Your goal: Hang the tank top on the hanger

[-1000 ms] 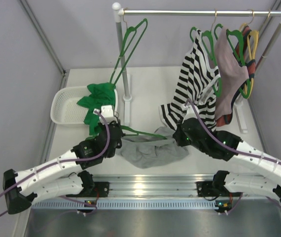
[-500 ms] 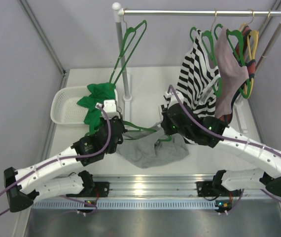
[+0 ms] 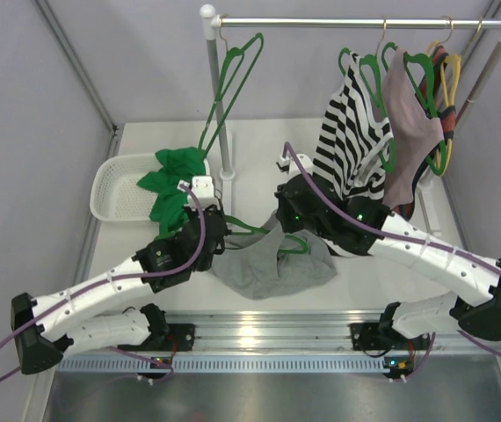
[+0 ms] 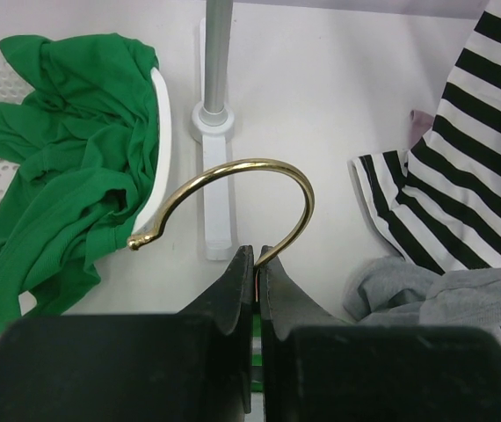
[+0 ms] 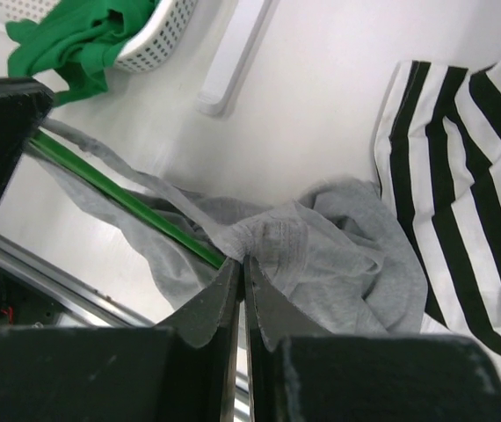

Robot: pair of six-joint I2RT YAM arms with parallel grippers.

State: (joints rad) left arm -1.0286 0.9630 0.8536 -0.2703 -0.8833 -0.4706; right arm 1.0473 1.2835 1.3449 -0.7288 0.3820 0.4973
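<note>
Basket [image 3: 110, 189]: white, at the table's left, with a green garment [image 3: 167, 180] spilling over its rim.
Left gripper [image 4: 256, 259]: fingers pressed together on the hanger [image 5: 127, 199], just below its gold hook.
Hanger: green, held low over the table, 1 arm reaching right into the tank top [image 3: 272, 268].
Tank top: grey, bunched on the table between the 2 arms, 1 strap lying along the hanger's arm.
Right gripper [image 5: 240, 264]: pinching a gathered fold of the tank top beside the hanger's arm.
Striped top [image 3: 352, 132]: hanging at the right, its hem near the tank top.

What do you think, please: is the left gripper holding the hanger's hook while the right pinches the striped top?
No: the right wrist view shows the right gripper pinching the tank top, not the striped top. The left gripper does hold the hanger by its hook.
</note>
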